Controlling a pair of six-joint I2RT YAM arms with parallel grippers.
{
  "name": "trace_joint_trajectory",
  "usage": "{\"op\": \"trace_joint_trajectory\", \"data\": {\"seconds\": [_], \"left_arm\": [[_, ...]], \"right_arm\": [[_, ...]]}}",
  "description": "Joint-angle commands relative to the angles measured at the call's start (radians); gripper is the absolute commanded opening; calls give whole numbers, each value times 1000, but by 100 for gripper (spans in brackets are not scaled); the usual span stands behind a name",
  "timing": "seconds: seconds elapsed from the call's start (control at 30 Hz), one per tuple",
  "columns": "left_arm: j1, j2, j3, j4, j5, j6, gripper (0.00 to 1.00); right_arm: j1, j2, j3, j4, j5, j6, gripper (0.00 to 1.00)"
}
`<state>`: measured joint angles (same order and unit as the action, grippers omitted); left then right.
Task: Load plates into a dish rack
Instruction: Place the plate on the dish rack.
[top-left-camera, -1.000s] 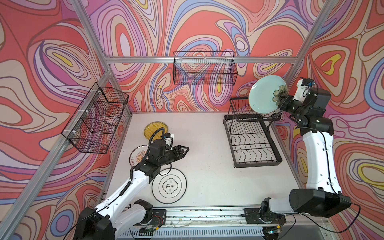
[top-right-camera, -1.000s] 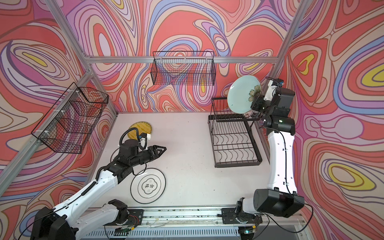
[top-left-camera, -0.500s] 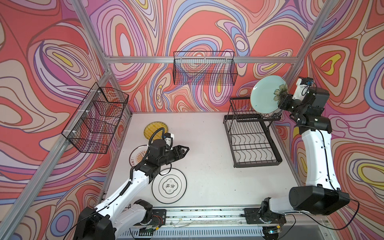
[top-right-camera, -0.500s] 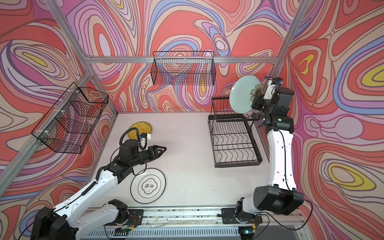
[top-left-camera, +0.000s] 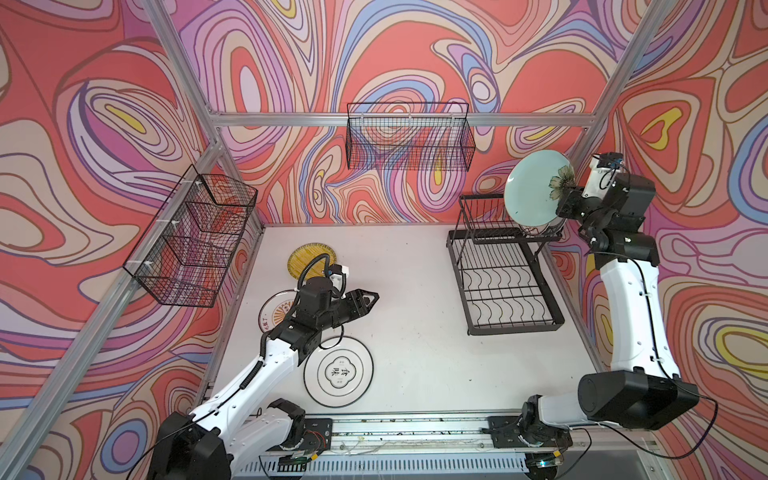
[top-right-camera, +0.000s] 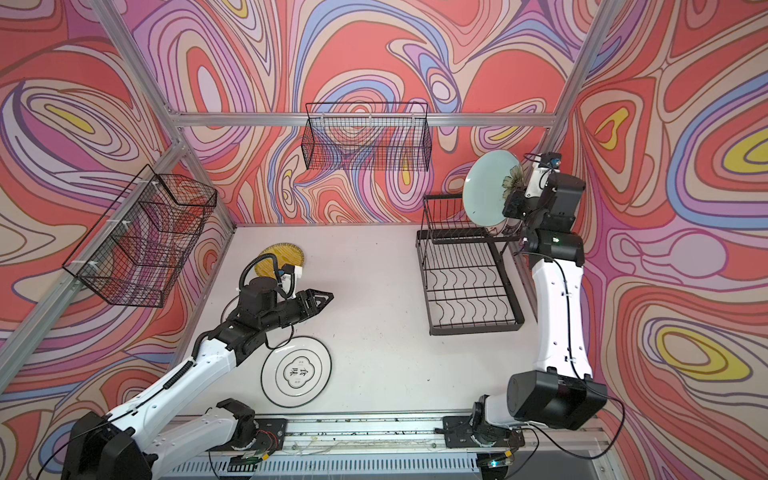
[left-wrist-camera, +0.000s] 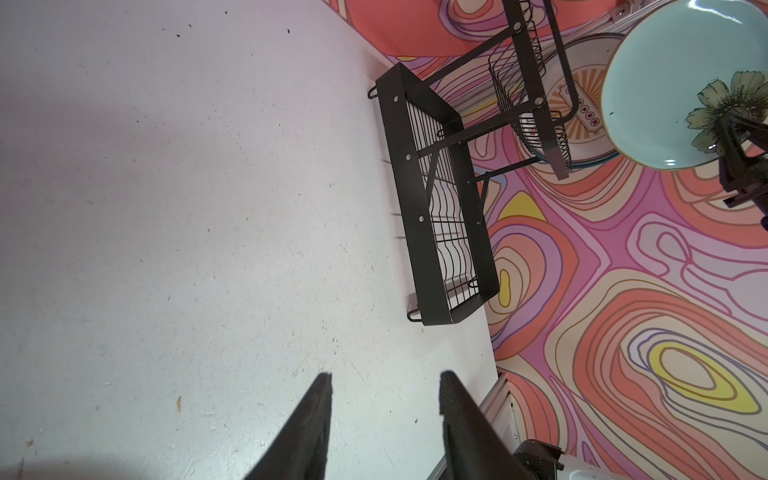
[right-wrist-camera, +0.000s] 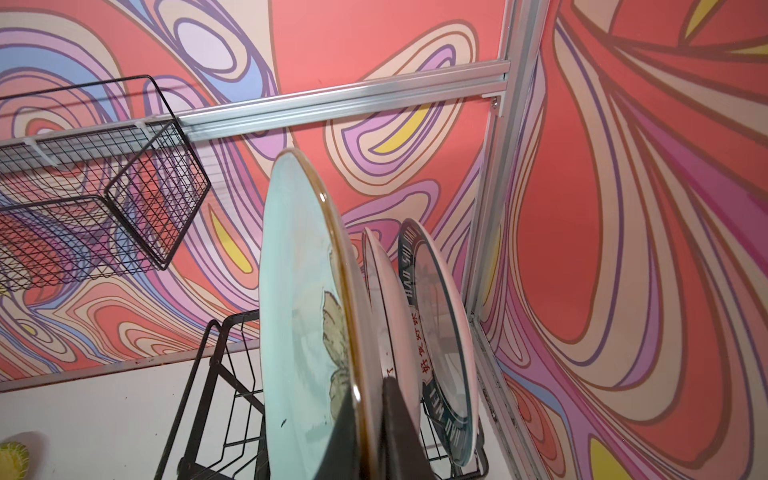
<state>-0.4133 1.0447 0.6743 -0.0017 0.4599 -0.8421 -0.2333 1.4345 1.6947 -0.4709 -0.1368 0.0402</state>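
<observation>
My right gripper (top-left-camera: 565, 199) is shut on the rim of the pale green flower plate (top-left-camera: 536, 189), which it holds upright over the raised tier of the black dish rack (top-left-camera: 505, 286). In the right wrist view this plate (right-wrist-camera: 299, 311) stands beside an orange-sunburst plate (right-wrist-camera: 386, 291) and a dark lettered-rim plate (right-wrist-camera: 440, 311), both slotted in that tier. On the table lie a yellow striped plate (top-left-camera: 309, 259), a second sunburst plate (top-left-camera: 276, 313) partly under my left arm, and a white plate with Chinese characters (top-left-camera: 338, 372). My left gripper (top-left-camera: 372, 296) hovers open and empty over the table.
Black mesh baskets hang on the back wall (top-left-camera: 409, 139) and the left wall (top-left-camera: 193, 241). An aluminium corner post (right-wrist-camera: 498, 208) runs close behind the rack. The arms' base rail (top-left-camera: 395, 428) lines the table's front edge.
My right wrist has turned the green plate slightly more edge-on above the rack. The left arm has stayed where it was.
</observation>
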Motion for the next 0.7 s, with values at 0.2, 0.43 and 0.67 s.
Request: {"op": "trace_joint_trajectory", "data": {"seconds": [0.2,0.43,0.67], "left_arm": [[-10,23,41,26,16,-5,45],[-11,25,44,22,11,-2,45],[-12,37,45,25,8,0,44]], "right_arm": [[88,-17,18,152,168,-101,0],[148,23,47,153,295,-135,0],[170,31,44,184,373,-158,0]]}}
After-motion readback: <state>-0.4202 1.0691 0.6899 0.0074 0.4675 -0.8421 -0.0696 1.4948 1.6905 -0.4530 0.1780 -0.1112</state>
